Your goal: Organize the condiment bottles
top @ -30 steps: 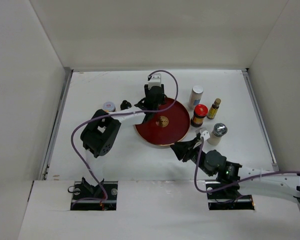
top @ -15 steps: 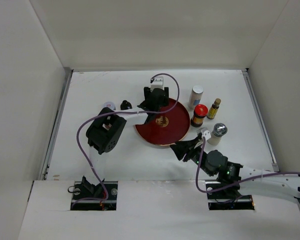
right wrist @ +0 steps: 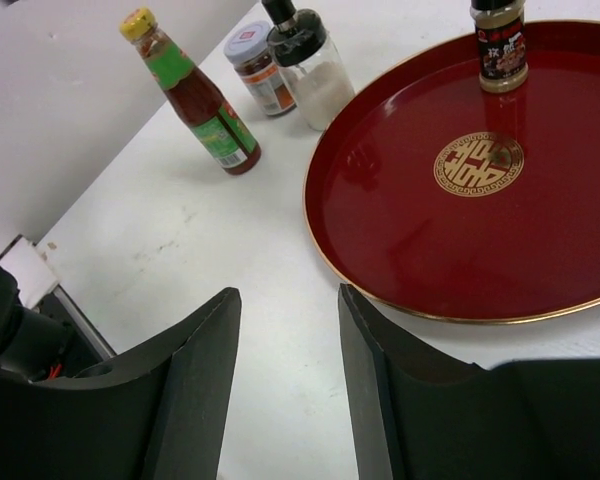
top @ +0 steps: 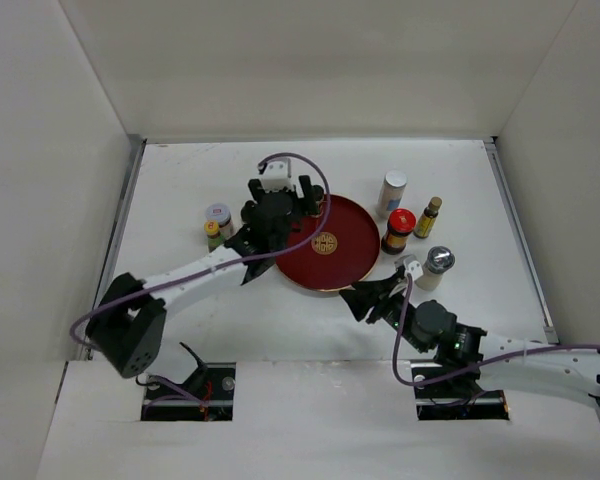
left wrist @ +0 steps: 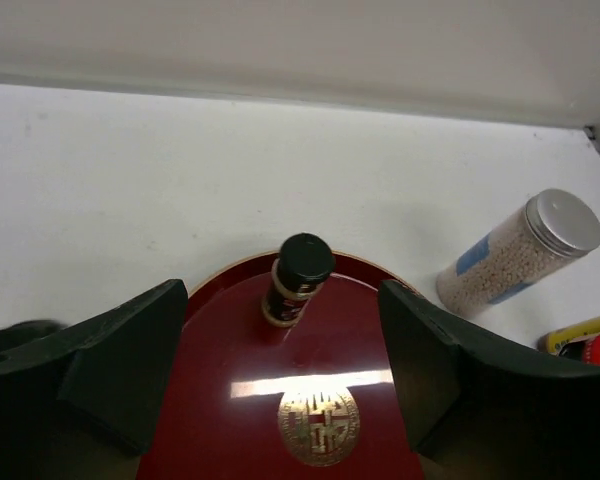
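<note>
A small dark condiment bottle with a black cap [left wrist: 298,280] stands upright at the far rim of the round red tray [top: 350,262]. My left gripper [left wrist: 280,375] is open just short of it, apart from it, over the tray's left part [top: 285,220]. My right gripper [right wrist: 285,370] is open and empty above the table by the tray's near edge [top: 363,297]. A yellow-capped sauce bottle [right wrist: 195,100], a white-lidded jar [right wrist: 255,65] and a black-topped clear shaker [right wrist: 310,65] stand left of the tray.
Right of the tray stand a silver-capped white jar [top: 393,192], a red-capped jar [top: 400,230], a small brown bottle [top: 428,216] and a silver-capped shaker [top: 435,266]. White walls enclose the table on three sides.
The left gripper opened off the black-capped bottle, leaving it on the tray, and drew back to the left as its elbow swung down-left. The right jaws opened wider.
</note>
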`<state>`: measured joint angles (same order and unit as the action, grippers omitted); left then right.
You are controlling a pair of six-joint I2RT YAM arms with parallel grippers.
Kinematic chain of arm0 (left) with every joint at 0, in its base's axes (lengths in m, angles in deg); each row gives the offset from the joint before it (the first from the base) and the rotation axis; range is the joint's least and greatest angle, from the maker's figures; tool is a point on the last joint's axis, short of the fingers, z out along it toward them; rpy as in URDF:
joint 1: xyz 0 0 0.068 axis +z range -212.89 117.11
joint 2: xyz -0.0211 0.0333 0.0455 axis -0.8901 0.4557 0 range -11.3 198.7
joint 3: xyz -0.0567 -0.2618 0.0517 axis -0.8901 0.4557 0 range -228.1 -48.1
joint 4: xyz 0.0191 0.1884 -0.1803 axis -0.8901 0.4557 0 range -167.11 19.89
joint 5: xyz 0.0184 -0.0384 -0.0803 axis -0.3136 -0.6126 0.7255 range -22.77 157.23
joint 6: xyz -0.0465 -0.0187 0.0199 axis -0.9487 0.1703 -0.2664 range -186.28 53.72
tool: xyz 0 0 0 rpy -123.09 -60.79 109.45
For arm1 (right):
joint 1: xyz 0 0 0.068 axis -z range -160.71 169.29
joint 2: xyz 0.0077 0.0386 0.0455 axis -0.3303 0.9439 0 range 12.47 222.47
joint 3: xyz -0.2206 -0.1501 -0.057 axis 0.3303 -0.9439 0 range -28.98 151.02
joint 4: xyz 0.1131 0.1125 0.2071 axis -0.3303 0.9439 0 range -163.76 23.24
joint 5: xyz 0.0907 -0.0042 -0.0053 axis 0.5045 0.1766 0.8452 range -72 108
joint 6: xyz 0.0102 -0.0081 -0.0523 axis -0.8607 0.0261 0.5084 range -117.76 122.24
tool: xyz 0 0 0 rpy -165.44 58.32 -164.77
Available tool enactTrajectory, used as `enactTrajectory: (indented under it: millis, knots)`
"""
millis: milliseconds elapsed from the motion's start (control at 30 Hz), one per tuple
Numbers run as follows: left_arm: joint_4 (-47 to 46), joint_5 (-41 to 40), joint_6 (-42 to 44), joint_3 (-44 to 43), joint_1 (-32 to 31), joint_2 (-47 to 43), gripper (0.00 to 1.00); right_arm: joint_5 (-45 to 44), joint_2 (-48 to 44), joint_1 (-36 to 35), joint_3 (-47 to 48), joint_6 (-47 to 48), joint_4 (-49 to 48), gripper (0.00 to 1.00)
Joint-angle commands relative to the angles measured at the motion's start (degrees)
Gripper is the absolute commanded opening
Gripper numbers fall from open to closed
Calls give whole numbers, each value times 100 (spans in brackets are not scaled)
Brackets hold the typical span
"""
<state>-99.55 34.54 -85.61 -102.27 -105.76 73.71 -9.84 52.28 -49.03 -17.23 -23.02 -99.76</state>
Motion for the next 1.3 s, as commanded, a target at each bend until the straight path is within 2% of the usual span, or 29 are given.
enactTrajectory:
  millis: [0, 67, 133, 267, 400, 633, 767, 867, 967, 1133, 1267]
  knots:
    - [133, -571, -53, 722, 81, -642, 77, 50, -114, -28, 29, 47, -230, 52]
    - [370, -747, -140, 1074, 195, -976, 77, 50, -88, -28, 29, 38, -230, 57]
    - [590, -801, -298, 1303, 371, -1179, 77, 50, -35, -28, 47, 38, -239, 67]
    - [688, -581, -413, 1366, 793, -953, 77, 85, 88, -28, 56, 47, -300, 76]
    - [600, -607, -422, 1103, 917, -461, 77, 85, 167, -28, 73, 56, -318, 80]
    - [539, -581, -431, 408, 1171, 506, 75, 94, 238, -28, 91, 73, -336, 80]
    - [539, -555, -449, 258, 1277, 780, 64, 85, 167, -28, 65, 73, -336, 80]
    - [530, -607, -449, 275, 1260, 675, 45, 76, 158, -28, 64, 73, -336, 80]
    - [468, -730, -414, 416, 1198, 246, 35, 76, 185, -28, 64, 73, -336, 80]
    - [240, -1055, -159, 653, 909, -669, 33, 59, 167, -28, 65, 73, -336, 80]
    - [135, -924, -149, 592, 610, -636, 33, 59, 106, -28, 29, 56, -336, 80]
